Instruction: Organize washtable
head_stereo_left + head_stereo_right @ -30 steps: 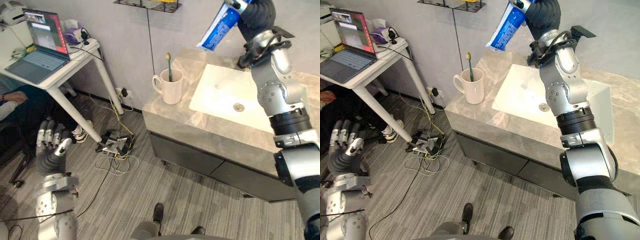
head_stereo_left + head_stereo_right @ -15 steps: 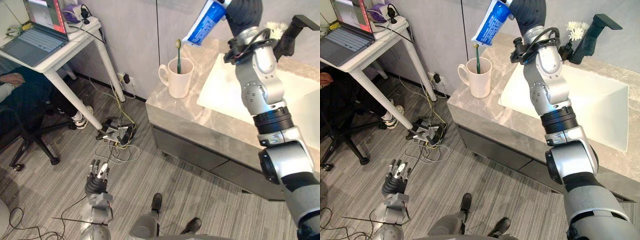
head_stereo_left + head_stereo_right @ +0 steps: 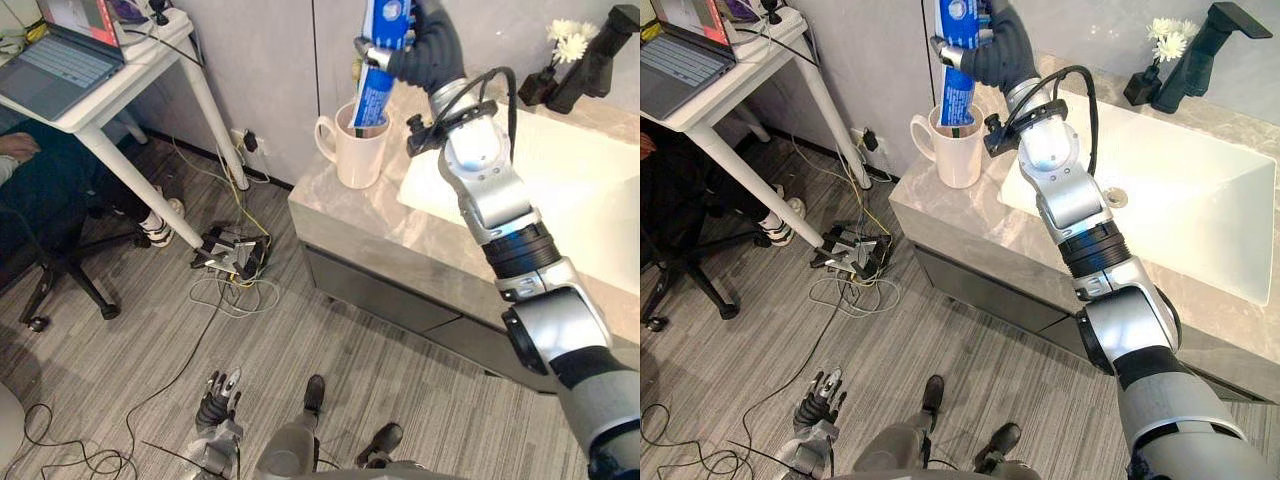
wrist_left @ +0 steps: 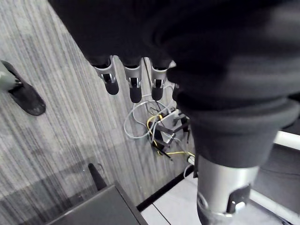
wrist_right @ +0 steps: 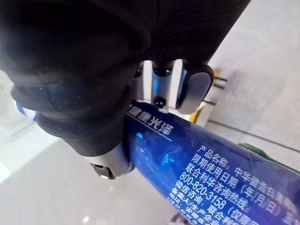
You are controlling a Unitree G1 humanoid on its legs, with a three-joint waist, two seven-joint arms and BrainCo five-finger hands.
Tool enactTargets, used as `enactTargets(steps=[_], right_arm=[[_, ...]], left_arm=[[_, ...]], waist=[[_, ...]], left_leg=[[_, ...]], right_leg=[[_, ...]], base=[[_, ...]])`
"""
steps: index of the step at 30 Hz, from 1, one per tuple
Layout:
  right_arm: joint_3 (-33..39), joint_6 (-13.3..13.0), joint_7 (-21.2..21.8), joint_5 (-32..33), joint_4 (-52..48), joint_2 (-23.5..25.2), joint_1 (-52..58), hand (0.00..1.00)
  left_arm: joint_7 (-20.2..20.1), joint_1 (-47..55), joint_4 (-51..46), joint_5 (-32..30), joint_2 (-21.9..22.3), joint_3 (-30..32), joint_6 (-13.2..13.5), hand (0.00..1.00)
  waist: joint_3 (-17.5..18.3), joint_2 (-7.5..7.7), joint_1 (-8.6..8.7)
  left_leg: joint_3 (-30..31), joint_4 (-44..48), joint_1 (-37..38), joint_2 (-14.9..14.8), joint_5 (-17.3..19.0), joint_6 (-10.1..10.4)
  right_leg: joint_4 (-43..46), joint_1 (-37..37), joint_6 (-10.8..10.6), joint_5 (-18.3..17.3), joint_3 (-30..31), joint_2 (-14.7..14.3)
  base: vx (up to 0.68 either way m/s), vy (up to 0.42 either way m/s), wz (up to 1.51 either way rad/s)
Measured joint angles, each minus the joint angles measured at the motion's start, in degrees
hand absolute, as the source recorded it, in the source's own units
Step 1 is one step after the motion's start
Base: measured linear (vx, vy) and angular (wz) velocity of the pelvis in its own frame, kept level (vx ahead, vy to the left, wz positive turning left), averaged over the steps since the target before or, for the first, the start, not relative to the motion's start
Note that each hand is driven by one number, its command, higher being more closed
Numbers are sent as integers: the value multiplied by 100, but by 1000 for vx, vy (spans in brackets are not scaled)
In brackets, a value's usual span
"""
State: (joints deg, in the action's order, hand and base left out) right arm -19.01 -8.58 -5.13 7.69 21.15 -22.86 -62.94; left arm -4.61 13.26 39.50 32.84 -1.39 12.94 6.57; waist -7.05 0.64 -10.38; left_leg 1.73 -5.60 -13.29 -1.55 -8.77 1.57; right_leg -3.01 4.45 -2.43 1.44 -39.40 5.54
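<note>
1. One blue toothpaste tube (image 3: 373,95) stands nearly upright in the right hand (image 3: 430,55). Its lower end dips into the white mug (image 3: 360,155) on the sink counter, probably so it can be stood inside.
2. Right eye view: the left hand (image 3: 818,392) hangs low over the floor, idle.
3. Left wrist view: its fingers (image 4: 133,86) are straight, slightly apart, holding nothing.
4. Right wrist view: fingers (image 5: 194,86) and thumb curl round the glossy, white-lettered tube.
</note>
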Motion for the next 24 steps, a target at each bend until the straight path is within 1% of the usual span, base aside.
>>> enactTargets(steps=[2,6,15,21,24], right_arm=[[-6,0,-2,-59,2,7,0,100],[-5,-1,-22,-62,31,45,0,100],[6,-1,-223,-146,108,54,-1,100],[149,-1,-370,-96,117,61,-65,100],[378,-1,-438,-45,124,132,-120,100]], left_arm=[[6,-37,207,-85,-12,4,3,0],[7,-89,466,-211,-19,2,8,0],[48,-102,556,-212,-158,-3,34,0],[106,-106,559,-214,-159,-4,38,0],[107,-108,559,-215,-160,-4,39,0]], waist=[[0,0,-2],[-12,16,9],[-24,31,11],[-37,38,10],[-79,54,7]], left_leg=[[3,0,2,-13,0,0],[30,0,3,-50,-4,4],[138,3,-15,-52,-9,10],[138,3,-15,-49,-9,10],[136,3,-12,-51,-9,11]], right_leg=[[19,5,9,-14,0,-8],[301,112,34,-174,14,42],[595,193,12,-375,-43,113],[619,197,2,-392,-54,125],[628,198,3,-397,-52,125]], base=[[0,0,0],[0,0,0],[20,-4,5],[3,-1,1],[0,0,0]])
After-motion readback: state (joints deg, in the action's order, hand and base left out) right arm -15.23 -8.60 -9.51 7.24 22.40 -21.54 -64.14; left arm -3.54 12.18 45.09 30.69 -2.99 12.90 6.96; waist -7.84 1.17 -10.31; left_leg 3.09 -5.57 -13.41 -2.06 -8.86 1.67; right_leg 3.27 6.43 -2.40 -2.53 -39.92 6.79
